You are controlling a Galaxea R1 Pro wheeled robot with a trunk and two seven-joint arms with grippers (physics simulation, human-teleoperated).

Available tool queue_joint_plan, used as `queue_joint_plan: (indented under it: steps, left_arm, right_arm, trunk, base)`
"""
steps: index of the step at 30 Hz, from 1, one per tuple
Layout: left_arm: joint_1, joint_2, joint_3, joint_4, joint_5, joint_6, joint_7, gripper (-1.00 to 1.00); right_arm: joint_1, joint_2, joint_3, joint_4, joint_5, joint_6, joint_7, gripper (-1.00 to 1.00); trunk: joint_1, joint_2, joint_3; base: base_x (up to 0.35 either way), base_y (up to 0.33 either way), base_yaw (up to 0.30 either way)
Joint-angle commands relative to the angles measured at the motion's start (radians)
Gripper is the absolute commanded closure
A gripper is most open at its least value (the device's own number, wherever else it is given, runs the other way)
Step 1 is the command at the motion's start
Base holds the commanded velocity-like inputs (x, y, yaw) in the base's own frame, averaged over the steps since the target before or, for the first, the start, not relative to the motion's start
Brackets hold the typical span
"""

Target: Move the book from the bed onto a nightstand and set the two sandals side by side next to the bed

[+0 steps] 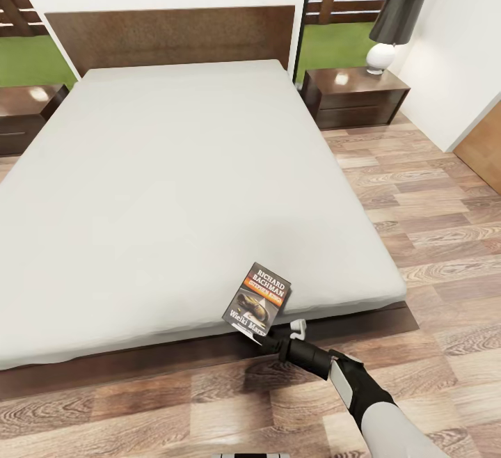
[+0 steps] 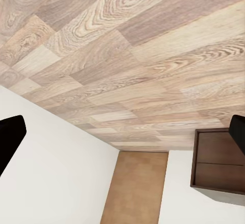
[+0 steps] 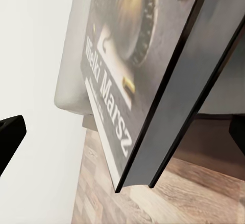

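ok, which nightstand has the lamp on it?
The nightstand on the bed's right in the head view; a black-shaded lamp stands on it. The left nightstand shows none.

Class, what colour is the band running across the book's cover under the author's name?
Orange, on the book, seen best in the head view.

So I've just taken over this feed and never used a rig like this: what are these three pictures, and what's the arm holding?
The big picture comes from a camera on the robot's head, looking down at the bed in a simulated bedroom. The robot's right arm reaches in from the lower right, and its right claw is open at the book's lower edge at the foot of the mattress, not holding it yet. A nightstand with a lamp stands beyond. The other two pictures come from cameras near each claw. The right one sees the book close up. The left one sees wood floor; its dark fingertips stand apart.
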Motion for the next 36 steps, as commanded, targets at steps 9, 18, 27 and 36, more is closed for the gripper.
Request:
queue_joint_plan:
  steps: [9,18,27,36]
  left_arm:
    - [0.0,0.0,-0.004,0.001,-0.004,-0.003,0.004,-1.0]
    - [0.0,0.0,-0.004,0.001,-0.004,-0.004,0.004,-1.0]
    - [0.0,0.0,-0.004,0.001,-0.004,-0.006,0.005,-1.0]
    - [0.0,0.0,-0.004,0.001,-0.004,-0.004,0.005,-1.0]
  right_arm:
    - [-0.004,0.001,-0.005,0.004,0.0,0.01,0.005,1.0]
    - [-0.005,0.001,-0.005,0.005,0.0,0.01,0.005,1.0]
    - [-0.005,0.001,-0.005,0.005,0.0,0.01,0.004,1.0]
    - [-0.005,0.001,-0.005,0.005,0.0,0.009,0.005,1.0]
  trunk:
    - [0.0,0.0,0.0]
    - [0.0,0.0,0.0]
    - [0.0,0.0,0.0]
    - [-0.034,0.063,0.028]
  base:
    - [0.0,0.0,0.0]
    - [0.0,0.0,0.0]
    - [0.0,0.0,0.0]
    - [0.0,0.0,0.0]
